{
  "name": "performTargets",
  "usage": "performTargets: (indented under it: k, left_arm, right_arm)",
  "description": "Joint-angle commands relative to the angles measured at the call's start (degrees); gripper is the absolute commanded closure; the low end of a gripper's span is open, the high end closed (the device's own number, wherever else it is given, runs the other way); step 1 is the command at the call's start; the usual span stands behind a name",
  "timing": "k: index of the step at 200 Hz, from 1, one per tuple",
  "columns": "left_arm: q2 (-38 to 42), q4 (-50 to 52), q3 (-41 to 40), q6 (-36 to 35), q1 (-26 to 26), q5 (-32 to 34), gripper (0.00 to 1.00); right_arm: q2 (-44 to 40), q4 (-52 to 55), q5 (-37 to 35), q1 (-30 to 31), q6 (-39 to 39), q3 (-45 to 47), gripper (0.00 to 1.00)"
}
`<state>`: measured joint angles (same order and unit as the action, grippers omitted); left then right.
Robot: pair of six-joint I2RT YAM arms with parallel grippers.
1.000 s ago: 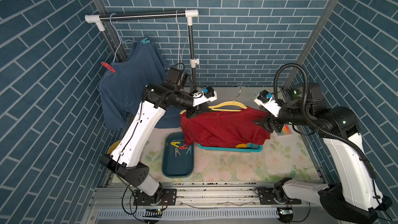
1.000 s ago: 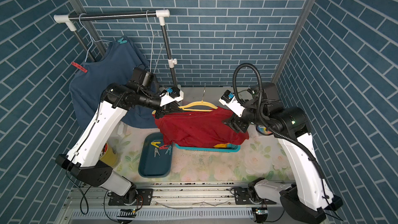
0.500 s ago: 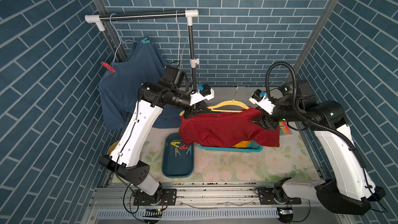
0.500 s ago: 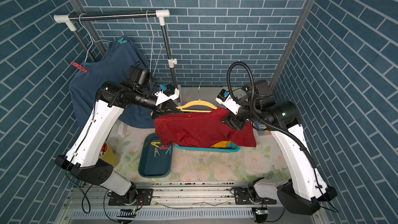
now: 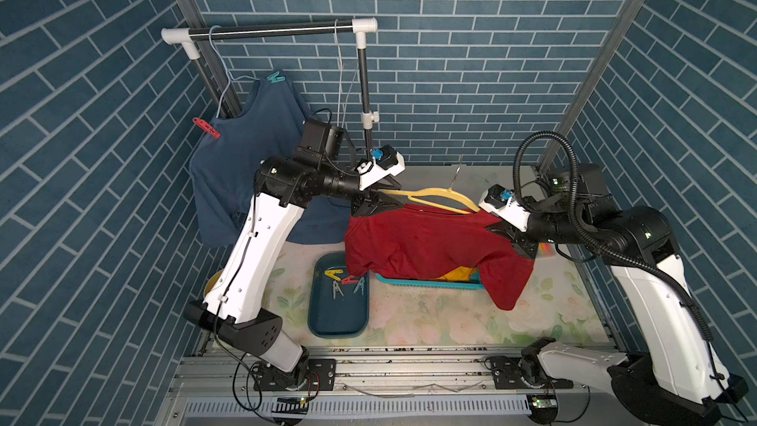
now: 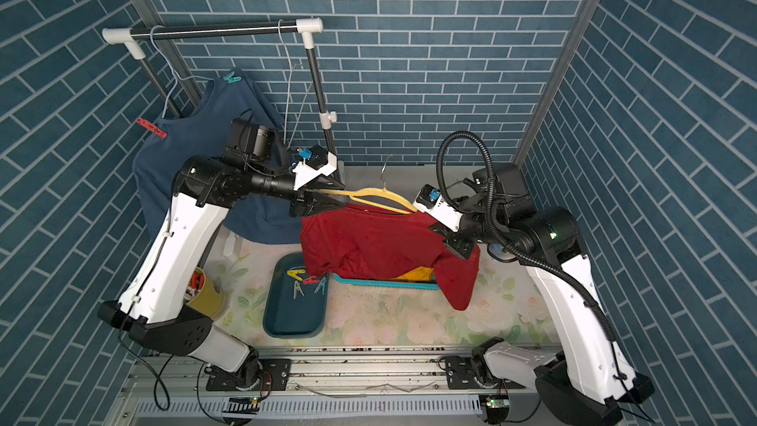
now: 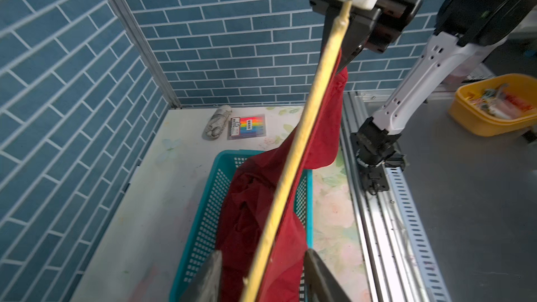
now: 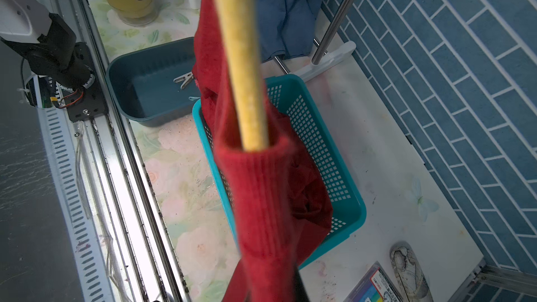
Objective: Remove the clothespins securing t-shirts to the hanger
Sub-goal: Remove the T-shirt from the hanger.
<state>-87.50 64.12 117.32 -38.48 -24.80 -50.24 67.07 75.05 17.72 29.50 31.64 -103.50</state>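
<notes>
Up top first, in both top views: catching the yellow hanger (image 5: 438,198) (image 6: 381,198) off the rail (image 5: 270,30), lying close to level above the tabletop (image 5: 430,321). Long axis running from the left gripper (image 5: 396,194) across to the right gripper (image 5: 497,233), hook poking up toward the back wall. Draped over it, the dark red t-shirt (image 5: 422,243), hem dropping into the teal basket (image 5: 430,284) and hiding most of it. Just a sliver of orange-yellow t-shirt (image 5: 461,274) peeking out below.

Back on the rail, spotting the slate blue t-shirt (image 5: 245,165), pinned by a teal clothespin (image 5: 275,77) with legs splayed upward and a red clothespin (image 5: 206,127) slanting out past the shoulder edge.

Down in the dark tray (image 5: 338,317), counting four loose clothespins (image 5: 346,280), yellow, red, grey and teal, bunched at the far end right beside the red hem.

Now the left wrist: looking straight along the yellow hanger (image 7: 302,132), running between the left gripper's fingers (image 7: 206,280), spread apart with a gap either side, gripping nothing. At the far end, right gripper (image 7: 347,53) pinched on red cloth.

Over to the right wrist: hanger blurred, diving into a ribbed red edge. Right gripper clamped tight on the dark red t-shirt at the frame's edge, nearly buried in cloth. Impossible to say whether the hanger tip is caught too. Only one grey clothespin (image 8: 184,78) showing in the tray, the rest hidden behind the shirt.
</notes>
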Motion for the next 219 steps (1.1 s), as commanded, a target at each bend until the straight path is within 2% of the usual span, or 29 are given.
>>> performTargets:
  k: [1, 17, 40, 57, 92, 111, 133, 148, 159, 181, 201, 210, 219]
  left_arm:
    - [6.8, -7.8, -6.0, 7.2, 2.2, 7.3, 0.44]
    - [11.9, -13.6, -12.3, 12.6, 5.9, 10.7, 0.42]
    - [20.9, -24.4, -26.0, 18.1, 11.9, 10.0, 0.39]
    - [27.1, -28.8, -34.4, 17.7, 13.5, 10.2, 0.35]
    - [32.0, -31.0, -42.0, 18.5, 13.9, 16.2, 0.34]
    - [32.6, -34.6, -44.7, 19.6, 14.2, 17.9, 0.33]
    - [30.6, -36.8, -44.4, 19.5, 14.4, 17.3, 0.33]
    - [27.9, -37.7, -43.0, 20.3, 14.4, 15.0, 0.33]
    - [26.3, -38.2, -41.9, 21.2, 14.4, 12.2, 0.38]
    - [24.2, -44.0, -42.4, 27.7, 13.9, 6.7, 0.43]
    - [24.0, -46.7, -44.9, 28.1, 11.8, 8.6, 0.43]
    - [24.0, -47.5, -46.3, 28.3, 11.3, 8.9, 0.47]
    - [23.7, -47.3, -46.9, 28.9, 11.3, 7.8, 0.58]
  right_arm:
    - [-1.7, -2.7, 0.1, -0.5, -5.2, -1.4, 1.0]
    - [-1.5, -1.6, 0.4, -0.5, -7.1, -1.9, 1.0]
    - [-2.0, -1.8, 0.8, -0.5, -8.7, -2.3, 1.0]
    - [-1.8, -1.6, 1.8, -0.5, -9.6, -4.2, 1.0]
    - [3.2, 2.9, 5.6, -0.5, -9.4, -10.9, 1.0]
    - [6.2, 6.5, 7.4, -0.5, -8.5, -15.1, 1.0]
    - [5.9, 6.3, 8.9, -0.5, -8.3, -15.6, 1.0]
    - [5.5, 6.2, 10.8, -0.5, -8.9, -16.0, 1.0]
    - [5.2, 6.2, 12.2, -0.6, -9.5, -16.0, 1.0]
    - [4.2, 5.3, 14.1, -0.5, -10.6, -13.9, 1.0]
    - [3.5, 4.5, 14.5, -0.5, -11.2, -12.9, 1.0]
    - [3.4, 4.4, 14.5, -0.5, -11.3, -13.0, 1.0]
    - [3.4, 4.2, 14.2, -0.5, -11.6, -13.1, 1.0]
